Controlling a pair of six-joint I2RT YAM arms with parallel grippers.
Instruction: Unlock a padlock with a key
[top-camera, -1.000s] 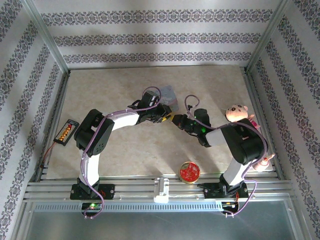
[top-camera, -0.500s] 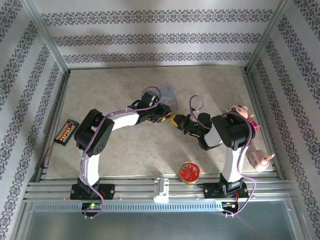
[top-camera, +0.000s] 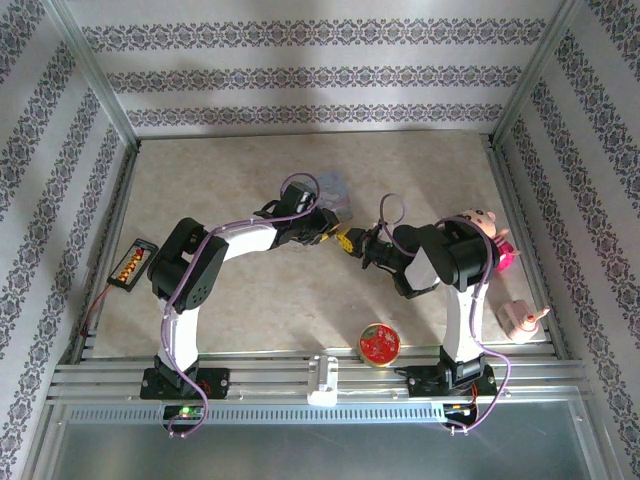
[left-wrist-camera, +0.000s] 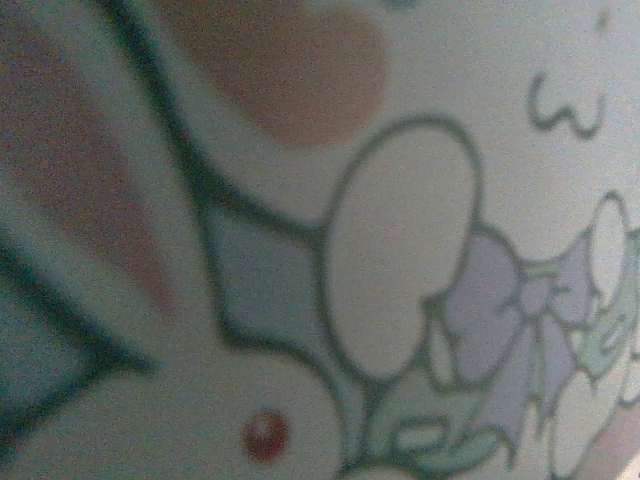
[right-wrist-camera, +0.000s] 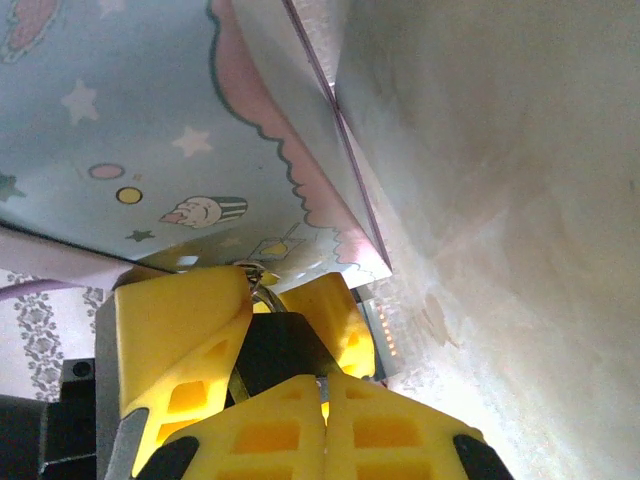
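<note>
At the left edge of the counter (top-camera: 230, 170), a black tray (top-camera: 133, 265) of orange pieces lies well apart from the work and obstructs nothing. Toward the centre, my left end effector (top-camera: 330, 230) is clamped on the dark body of the padlock (right-wrist-camera: 285, 352), with one yellow finger on each side in the right wrist view. I judge that this grip steadies the lock and presents its keyway to the other arm. The pastel tin (top-camera: 338, 188) sits just beyond that grip, very close to it, and crowds any approach from the far side. My right end effector (right-wrist-camera: 325, 390) is clenched, tips pressed together and set directly against the padlock body. The key cannot be made out; if it is held, it is hidden between the pads. Right of the meeting point, a red-and-gold tin (top-camera: 379, 344), a pink doll (top-camera: 475, 225) and a small pale pink object (top-camera: 523, 320) stand apart from it.
</note>
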